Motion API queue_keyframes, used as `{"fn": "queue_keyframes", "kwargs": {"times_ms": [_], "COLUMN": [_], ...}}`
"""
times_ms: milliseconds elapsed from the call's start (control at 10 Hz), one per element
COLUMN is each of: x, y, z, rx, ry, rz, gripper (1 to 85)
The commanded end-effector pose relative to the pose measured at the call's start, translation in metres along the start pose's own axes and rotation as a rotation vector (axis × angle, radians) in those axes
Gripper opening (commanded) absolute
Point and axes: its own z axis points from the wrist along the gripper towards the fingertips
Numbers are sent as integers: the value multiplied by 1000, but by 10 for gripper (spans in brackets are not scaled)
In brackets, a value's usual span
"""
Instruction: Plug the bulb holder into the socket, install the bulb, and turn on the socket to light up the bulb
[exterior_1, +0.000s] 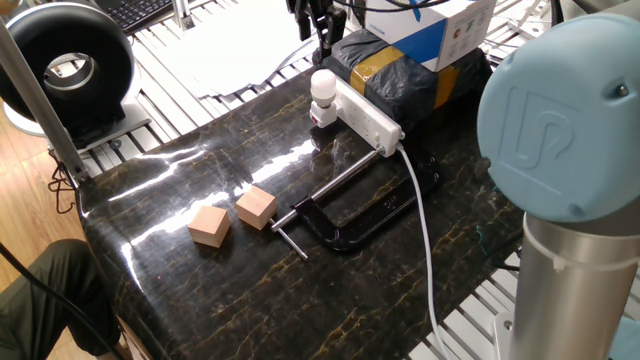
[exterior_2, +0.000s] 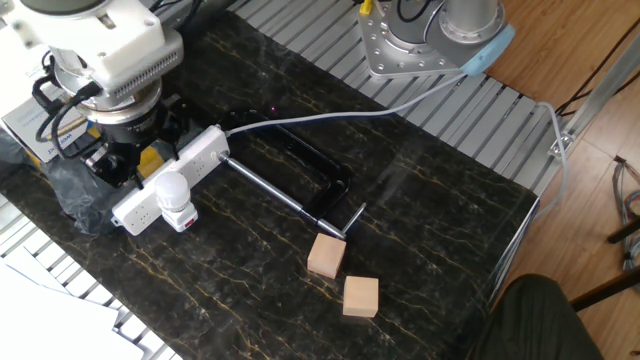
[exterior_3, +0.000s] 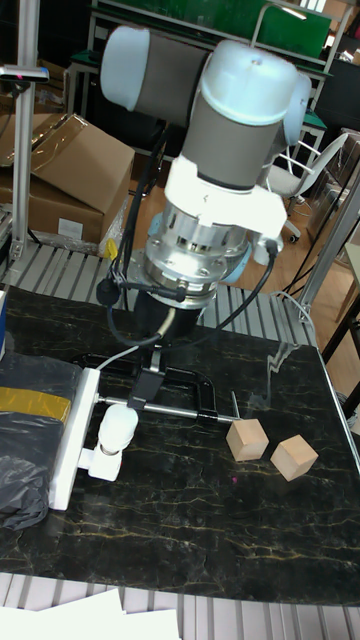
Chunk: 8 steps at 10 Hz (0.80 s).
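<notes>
The white socket lies at the far side of the dark table against a black bag. The bulb holder is plugged into its end outlet, and the white bulb sits in it. The other fixed view shows the same socket, bulb holder and bulb, as does the tall view: socket, bulb holder, bulb. My gripper hangs above the socket just behind the bulb, holding nothing; here it is again. Its jaws stand open.
Two tan wooden cubes sit at the front left. A black clamp lies mid-table, crossed by the socket's white cable. A black bag with yellow tape and a box stand behind the socket.
</notes>
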Motion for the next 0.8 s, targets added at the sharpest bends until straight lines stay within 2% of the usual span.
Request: {"fn": "queue_keyframes", "kwargs": {"times_ms": [0, 200, 300, 400, 600, 700], "x": [-4, -13, -11, -4, 5, 4], "y": [-11, -1, 10, 13, 9, 7], "z": [14, 34, 37, 37, 41, 48], "rx": [43, 23, 3, 2, 26, 29], "ry": [-19, -66, -74, -68, -57, -75], "rz": [-70, -82, -89, -104, -116, -111], "gripper": [573, 593, 600, 603, 603, 603]}}
